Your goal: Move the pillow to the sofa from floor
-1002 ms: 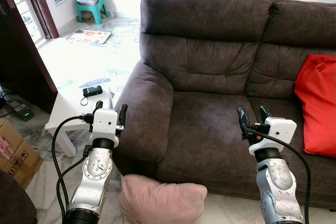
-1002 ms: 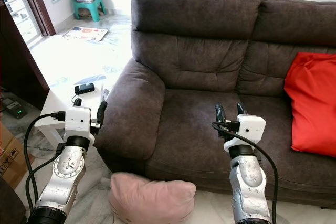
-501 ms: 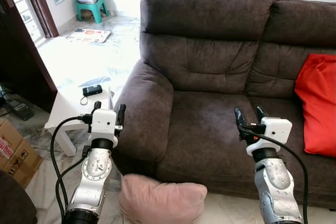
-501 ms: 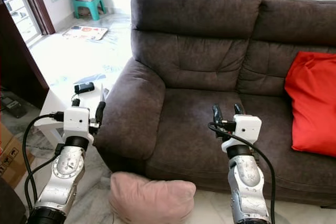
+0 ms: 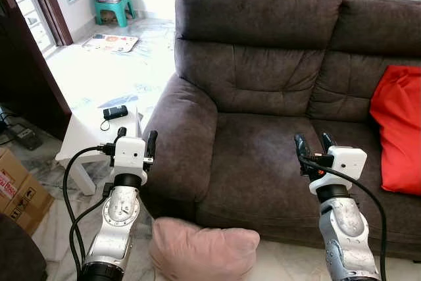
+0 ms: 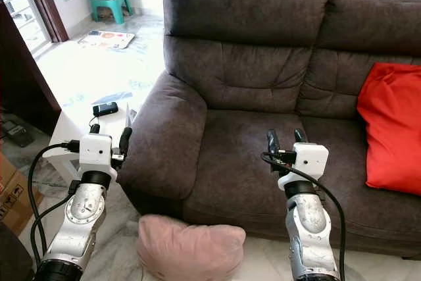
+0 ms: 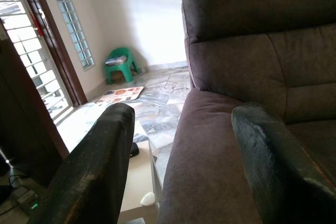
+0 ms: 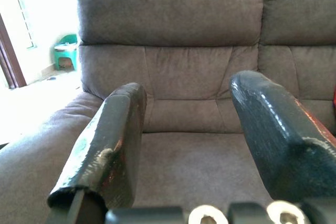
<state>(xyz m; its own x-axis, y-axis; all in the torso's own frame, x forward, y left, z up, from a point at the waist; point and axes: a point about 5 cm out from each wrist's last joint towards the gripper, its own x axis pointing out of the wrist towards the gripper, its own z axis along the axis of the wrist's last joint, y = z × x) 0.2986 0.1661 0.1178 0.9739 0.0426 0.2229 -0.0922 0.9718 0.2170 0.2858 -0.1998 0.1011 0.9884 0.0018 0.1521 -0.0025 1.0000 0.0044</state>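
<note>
A pale pink pillow [image 5: 204, 251] lies on the floor right in front of the dark grey sofa [image 5: 263, 83], below its left seat. My left gripper [image 5: 136, 139] is raised beside the sofa's left armrest [image 7: 210, 171], open and empty, well above the pillow. Over the front of the left seat cushion [image 8: 194, 156] my right gripper [image 5: 314, 143] is held up, open, with nothing between its fingers.
A red cushion [image 5: 398, 129] leans on the sofa's right seat. A low white table [image 5: 92, 133] with a small black device [image 5: 115, 112] stands left of the armrest. A cardboard box [image 5: 16, 192] sits at the far left. A green stool [image 5: 113, 1] is far back.
My right gripper has shifted slightly. The left gripper and the pillow have stayed where they were.
</note>
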